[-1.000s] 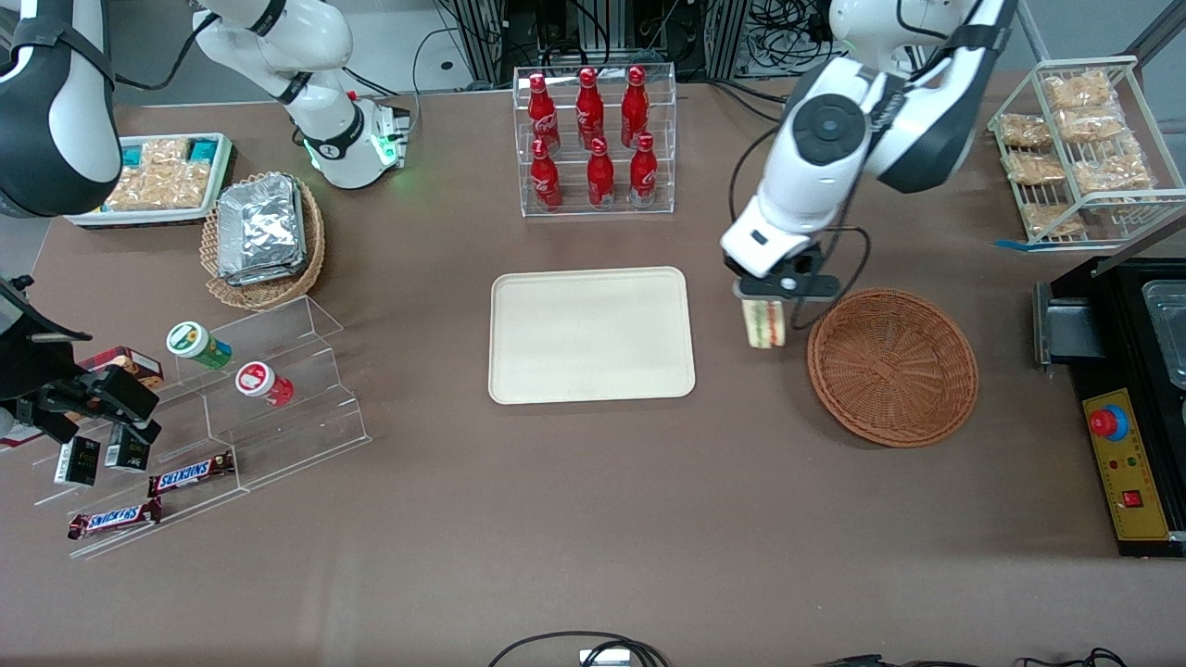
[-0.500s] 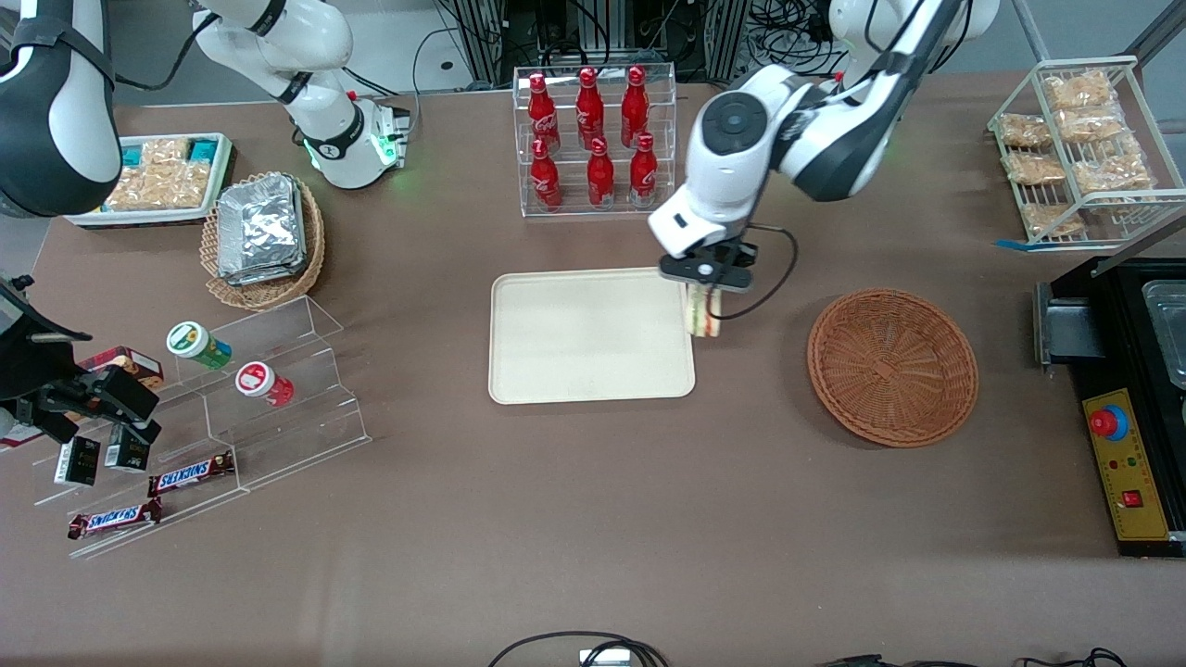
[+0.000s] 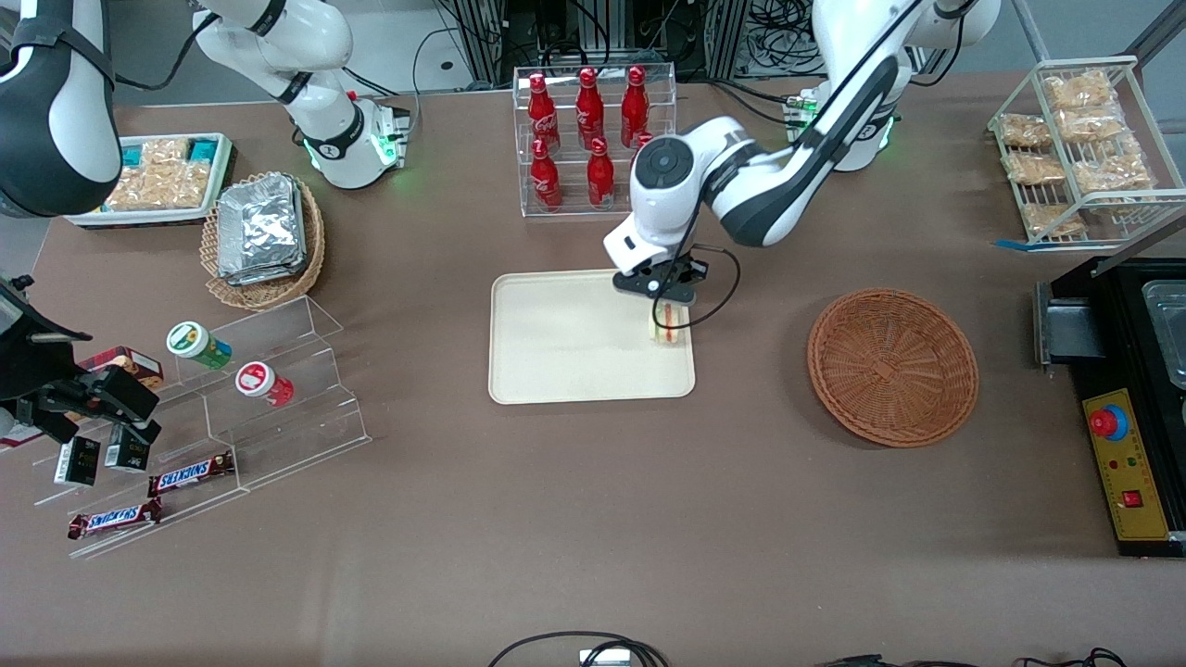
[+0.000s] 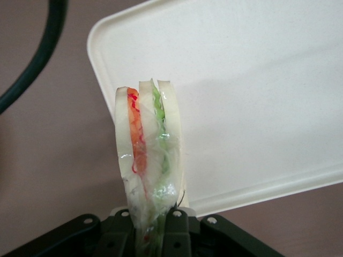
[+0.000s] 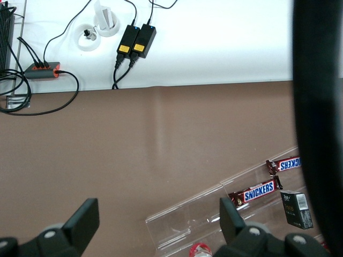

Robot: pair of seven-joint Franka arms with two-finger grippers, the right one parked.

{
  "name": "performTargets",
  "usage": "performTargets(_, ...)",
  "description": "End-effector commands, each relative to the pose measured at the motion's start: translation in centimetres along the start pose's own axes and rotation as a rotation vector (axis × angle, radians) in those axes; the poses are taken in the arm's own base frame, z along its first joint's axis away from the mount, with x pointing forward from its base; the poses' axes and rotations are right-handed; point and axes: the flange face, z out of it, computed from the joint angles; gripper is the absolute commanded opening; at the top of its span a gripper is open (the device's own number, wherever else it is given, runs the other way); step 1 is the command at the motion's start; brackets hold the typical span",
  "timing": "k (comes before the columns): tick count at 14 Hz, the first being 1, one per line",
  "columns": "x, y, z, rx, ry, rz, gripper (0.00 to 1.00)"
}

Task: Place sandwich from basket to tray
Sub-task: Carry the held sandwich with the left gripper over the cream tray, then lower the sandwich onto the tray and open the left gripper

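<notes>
Currently the gripper (image 3: 663,313) is hanging over the cream tray (image 3: 556,361), above the tray edge that faces the reddish-brown wicker basket (image 3: 892,366). Its fingers are clamping the sandwich (image 3: 665,328) by one end, and the wedge is pointing downward from the jaws. In the left wrist view, the sandwich (image 4: 149,171) is showing three pale bread slices with a red layer and a green layer between them, all inside clear wrap. That view is also showing the tray (image 4: 257,96) under the sandwich, with one rounded corner and the raised rim beside the wedge. Whether the sandwich is touching the tray surface cannot be told.

The wicker basket is sitting well apart from the tray, toward the working arm's end of the table. A clear rack of red bottles (image 3: 593,139) is standing farther from the front camera than the tray. A dark cable (image 3: 718,296) is looping beside the gripper.
</notes>
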Motion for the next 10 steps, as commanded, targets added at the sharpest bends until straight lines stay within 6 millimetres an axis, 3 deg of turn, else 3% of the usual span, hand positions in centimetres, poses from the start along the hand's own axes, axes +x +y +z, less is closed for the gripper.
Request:
performTargets(1,1.3,1.8,2.1,0.008,-0.002,-0.015,0.00)
performTargets(5,1.4,2.9,4.5,0.004,-0.016,-0.032,0.00)
performTargets(9,1.9,3.3,4.7,-0.008,-0.021,-0.044,0.01)
performTargets(10,1.9,3.3,4.9,-0.008,-0.025,-0.046,0.09)
